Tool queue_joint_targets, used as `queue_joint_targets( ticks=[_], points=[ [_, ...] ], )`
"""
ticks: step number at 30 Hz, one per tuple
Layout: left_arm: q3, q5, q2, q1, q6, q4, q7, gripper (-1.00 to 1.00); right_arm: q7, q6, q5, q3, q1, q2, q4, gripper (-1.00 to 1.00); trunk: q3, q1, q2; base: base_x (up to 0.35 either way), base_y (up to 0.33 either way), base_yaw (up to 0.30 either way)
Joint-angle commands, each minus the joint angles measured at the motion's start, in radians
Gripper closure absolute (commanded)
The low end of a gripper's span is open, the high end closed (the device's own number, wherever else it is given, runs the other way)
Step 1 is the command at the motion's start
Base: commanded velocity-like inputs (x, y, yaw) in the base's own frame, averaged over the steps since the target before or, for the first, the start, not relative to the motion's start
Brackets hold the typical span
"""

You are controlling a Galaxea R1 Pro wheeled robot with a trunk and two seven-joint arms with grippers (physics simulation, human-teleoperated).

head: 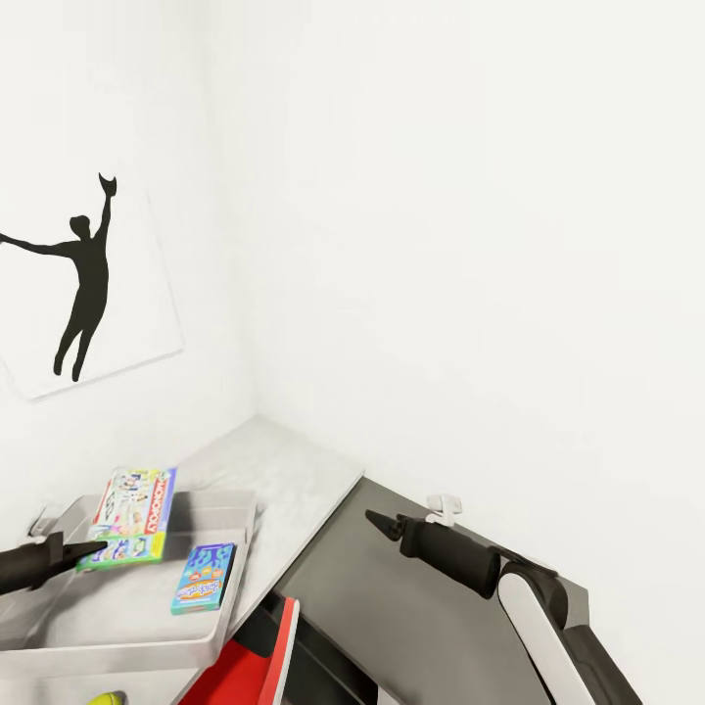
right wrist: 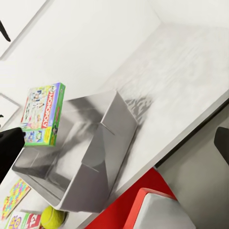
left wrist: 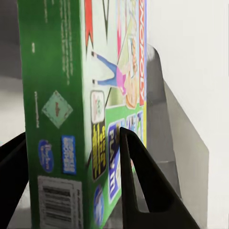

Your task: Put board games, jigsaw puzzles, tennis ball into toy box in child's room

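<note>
— Our green-bordered board game (head: 130, 518) hangs above the toy box (head: 220, 627), pinched at one end by the left gripper (head: 96, 548), whose jaws are closed flat on both its faces. A mostly blue board game (head: 204, 577) already lies inside.

— Then the risk is in the drop. We hold it near one edge only, so it could pivot, catch the rolled rim and slide out onto the desk (head: 294, 470).

— Or land on the blue one and sit tilted. The tennis ball (right wrist: 51, 217) and a jigsaw puzzle (right wrist: 13, 196) wait just outside the box.

— And our right gripper (head: 384, 522)?

— Its jaws look open and empty, well apart, over the dark cabinet (head: 411, 607).
</note>
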Motion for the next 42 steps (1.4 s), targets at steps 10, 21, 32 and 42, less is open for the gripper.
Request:
queue_joint_targets(
  ticks=[10,21,32,42],
  points=[
    [-0.001,-0.051,0.003,-0.003,0.009,-0.038,0.093,1.0,0.002,0.004,0.0,-0.001,-0.001,-0.001,0.0,-1.0,-0.002,0.001,-0.002,0.0,0.0,0.0],
    [-0.002,-0.099,0.025,-0.002,0.01,-0.075,0.094,1.0,0.002,0.004,-0.001,-0.001,-0.001,-0.002,0.0,-1.0,-0.002,0.001,-0.002,0.0,0.0,0.0],
    [-0.003,-0.128,0.052,-0.002,0.01,-0.083,0.093,1.0,0.002,0.004,-0.001,-0.001,-0.001,-0.002,0.0,-1.0,-0.002,0.001,-0.002,0.0,0.0,0.0],
    [-0.004,-0.237,0.051,-0.001,0.011,-0.129,0.087,1.0,0.002,0.004,-0.001,-0.001,-0.001,-0.001,0.0,-1.0,-0.002,0.001,-0.002,0.0,0.0,0.0]
  ],
)
